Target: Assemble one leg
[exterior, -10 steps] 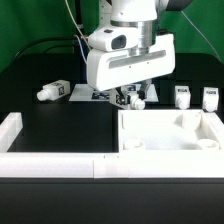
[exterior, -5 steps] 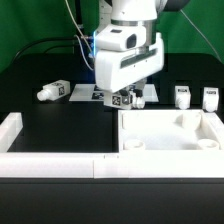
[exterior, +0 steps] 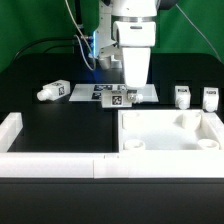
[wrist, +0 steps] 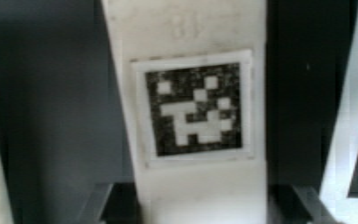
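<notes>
The gripper (exterior: pixel 131 92) is hanging over the marker board (exterior: pixel 86 92) at the far middle of the table. Its claw is narrowly gripping the leg (wrist: pixel 190 100), with the dark fingers (wrist: pixel 112 206) sitting against either side of it. A spare peg (exterior: pixel 52 92) is lying toward the exterior view's left, two pegs (exterior: pixel 182 96) are lying at its right, and the large white panel (exterior: pixel 165 135) is sitting nearer.

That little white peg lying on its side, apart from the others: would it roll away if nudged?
The small white plastic peg lying on its side probably would not roll far: its tagged part looks flat-sided. It looks like moulded plastic, so likely stiff. Being tiny beside the large white square panel, it is probably light.
</notes>
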`<state>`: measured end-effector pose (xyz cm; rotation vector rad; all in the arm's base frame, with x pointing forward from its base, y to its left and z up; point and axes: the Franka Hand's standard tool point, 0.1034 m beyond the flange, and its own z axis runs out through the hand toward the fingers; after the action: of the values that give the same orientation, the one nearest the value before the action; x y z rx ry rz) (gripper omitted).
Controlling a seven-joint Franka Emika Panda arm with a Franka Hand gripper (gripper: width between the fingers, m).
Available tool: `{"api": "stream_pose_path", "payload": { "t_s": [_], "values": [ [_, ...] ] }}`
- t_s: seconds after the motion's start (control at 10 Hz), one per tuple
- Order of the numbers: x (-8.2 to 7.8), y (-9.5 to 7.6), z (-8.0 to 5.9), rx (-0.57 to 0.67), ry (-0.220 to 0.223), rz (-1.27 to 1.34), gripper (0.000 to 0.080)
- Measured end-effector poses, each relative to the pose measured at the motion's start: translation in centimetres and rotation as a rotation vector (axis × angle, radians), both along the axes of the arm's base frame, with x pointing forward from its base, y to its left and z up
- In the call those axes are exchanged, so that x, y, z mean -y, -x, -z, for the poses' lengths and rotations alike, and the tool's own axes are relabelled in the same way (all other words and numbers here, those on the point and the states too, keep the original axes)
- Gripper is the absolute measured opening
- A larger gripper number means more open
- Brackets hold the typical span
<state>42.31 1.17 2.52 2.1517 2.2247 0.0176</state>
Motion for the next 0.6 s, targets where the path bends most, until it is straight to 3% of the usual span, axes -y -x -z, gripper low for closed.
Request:
{"api": "stream_pose_path", "payload": {
  "t_s": [0.1,0.3,0.6],
  "values": [
    [-1.2,0.2,-0.1,0.062,0.000,-0.301,0.0288],
    [-2.3,1.5,0.6,0.050,0.019,-0.650,0.0288],
    [-1.9,1.7,0.9,0.039,0.039,-0.837,0.0288]
  ]
}}
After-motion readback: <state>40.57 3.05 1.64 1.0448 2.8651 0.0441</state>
